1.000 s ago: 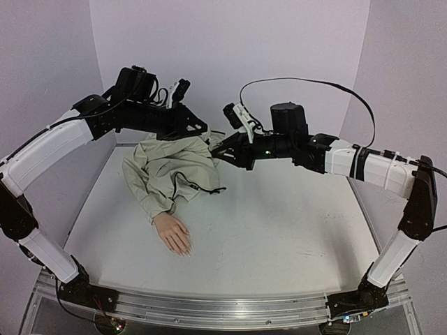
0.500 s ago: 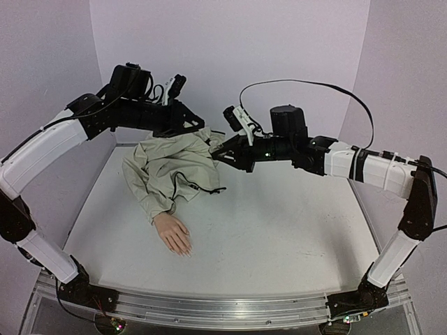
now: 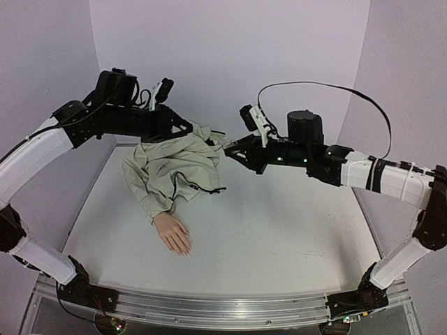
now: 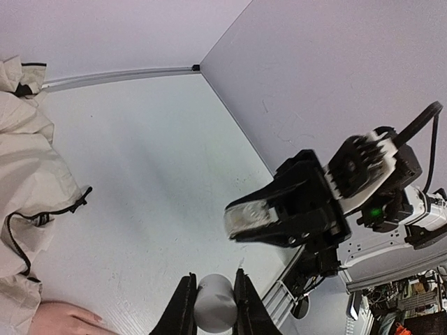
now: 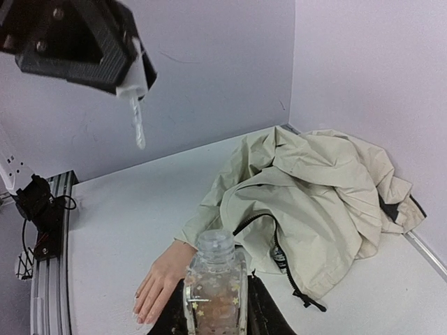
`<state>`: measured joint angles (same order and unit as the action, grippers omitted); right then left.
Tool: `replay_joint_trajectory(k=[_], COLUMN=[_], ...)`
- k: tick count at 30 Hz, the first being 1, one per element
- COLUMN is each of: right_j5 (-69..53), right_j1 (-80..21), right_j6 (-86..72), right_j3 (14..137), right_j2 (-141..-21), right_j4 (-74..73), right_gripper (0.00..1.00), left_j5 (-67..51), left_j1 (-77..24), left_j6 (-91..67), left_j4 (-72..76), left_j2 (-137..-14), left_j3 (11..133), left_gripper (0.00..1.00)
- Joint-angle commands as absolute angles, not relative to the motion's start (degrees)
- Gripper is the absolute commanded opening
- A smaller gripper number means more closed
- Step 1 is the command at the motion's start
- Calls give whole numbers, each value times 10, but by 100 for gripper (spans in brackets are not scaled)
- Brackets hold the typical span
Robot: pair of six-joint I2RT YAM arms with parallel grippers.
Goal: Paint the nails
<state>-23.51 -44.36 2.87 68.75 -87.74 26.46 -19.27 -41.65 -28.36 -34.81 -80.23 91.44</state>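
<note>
The pink mannequin hand (image 3: 173,232) lies palm down on the white table, its wrist in a beige jacket sleeve (image 3: 167,171). Its pale nails (image 5: 140,315) point toward the near edge. My right gripper (image 5: 215,301) is shut on a small clear glass bottle (image 5: 215,283) with gold flecks, and the bottle's neck is uncapped. It hovers above the table beside the jacket (image 5: 314,202). My left gripper (image 4: 214,276) is shut on the white cap (image 4: 215,307). The cap's thin brush (image 5: 138,127) hangs down, apart from the bottle and high above the hand (image 5: 162,283).
The crumpled jacket covers the table's back left. Purple walls close in the back and both sides. An aluminium rail (image 3: 209,310) with cables runs along the near edge. In the top view the left gripper (image 3: 187,130) and right gripper (image 3: 228,148) face each other over the jacket.
The two grippers have drawn apart: the left one with the cap back to the left, the right one with the bottle to the right. The brush is now outside the bottle.
</note>
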Motion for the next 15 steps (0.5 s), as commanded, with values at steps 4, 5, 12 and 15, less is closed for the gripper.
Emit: replay_joint_trajectory(k=[4, 5, 12, 15], right_j5=[-224, -227, -224, -218], right_j1=[-396, -387, -355, -355], right_j6=[-20, -20, -8, -9], right_j3=[631, 620, 549, 531], right_j2=[-792, -784, -714, -696], right_j4=[328, 327, 329, 344], right_gripper=[0, 0, 0, 0], left_j5=[-202, -205, -231, -237], left_j1=[-410, -410, -410, -410], left_j6=[-297, -299, -302, -316], left_j4=[-358, -358, -338, -283], left_j2=[-724, -715, -641, -601], left_j3=[807, 784, 605, 517], left_gripper=[0, 0, 0, 0])
